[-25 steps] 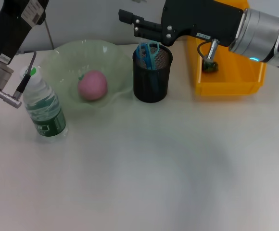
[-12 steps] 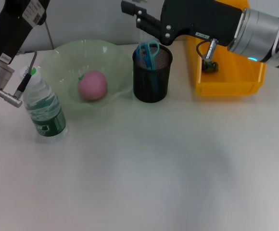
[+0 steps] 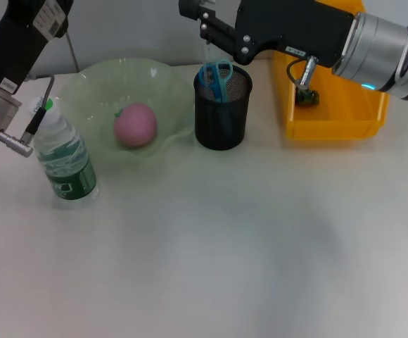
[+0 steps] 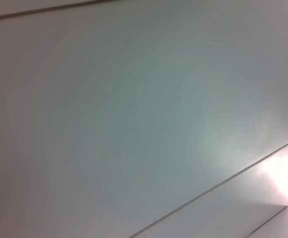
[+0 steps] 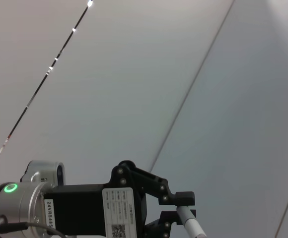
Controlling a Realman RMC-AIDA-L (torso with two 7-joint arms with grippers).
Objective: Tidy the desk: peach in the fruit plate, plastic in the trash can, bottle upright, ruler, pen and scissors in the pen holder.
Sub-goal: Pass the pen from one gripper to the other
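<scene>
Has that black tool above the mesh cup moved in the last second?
Only its jaws. The right tool has stayed in place, closing its jaws above the pen holder, which stayed put.

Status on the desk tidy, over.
Right claw open above pen holder, scissors inside. Left claw shut on white stick. Peach in plate, bottle upright. Nothing blocking the holder.

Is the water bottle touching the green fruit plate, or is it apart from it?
Cannot tell. In the head view the bottle stands upright right beside the plate, and its outline overlaps the plate's rim, so neither contact nor a gap shows plainly.
</scene>
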